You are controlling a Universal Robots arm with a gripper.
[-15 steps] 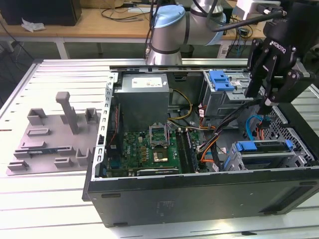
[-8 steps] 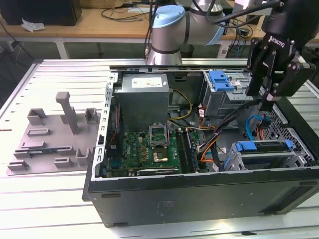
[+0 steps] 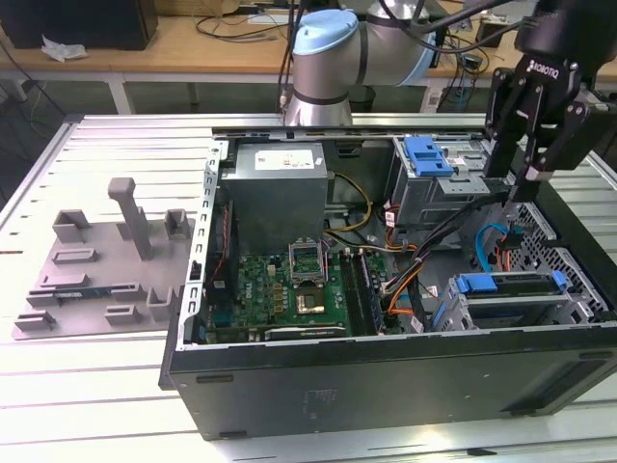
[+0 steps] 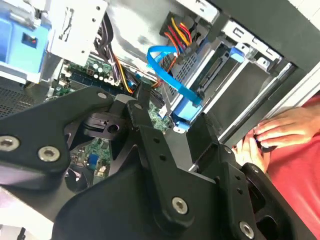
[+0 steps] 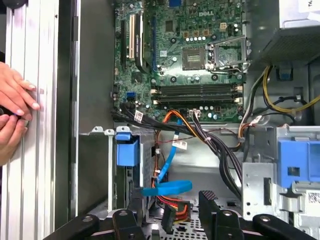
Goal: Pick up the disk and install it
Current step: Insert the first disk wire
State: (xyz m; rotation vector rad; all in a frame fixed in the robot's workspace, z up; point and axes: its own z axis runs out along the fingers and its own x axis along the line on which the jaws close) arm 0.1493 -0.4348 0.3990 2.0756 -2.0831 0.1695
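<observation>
The gripper (image 3: 518,178) is held open and empty over the case (image 3: 386,386) on the slatted table (image 3: 96,405). The disk (image 3: 511,285) is seated by the case's near edge, at the exterior view's right. A bench (image 3: 174,43) is seen behind.

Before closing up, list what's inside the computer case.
Visible: green circuit board, grey power box, wires, blue cable, two metal drive cages. The cages' contents are partly in view.

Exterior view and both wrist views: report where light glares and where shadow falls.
Exterior view: table slats glare white; case front wall sits dark. Second wrist view: sheet metal washes out; gripper reads dark. First wrist view: motherboard evenly lit.
</observation>
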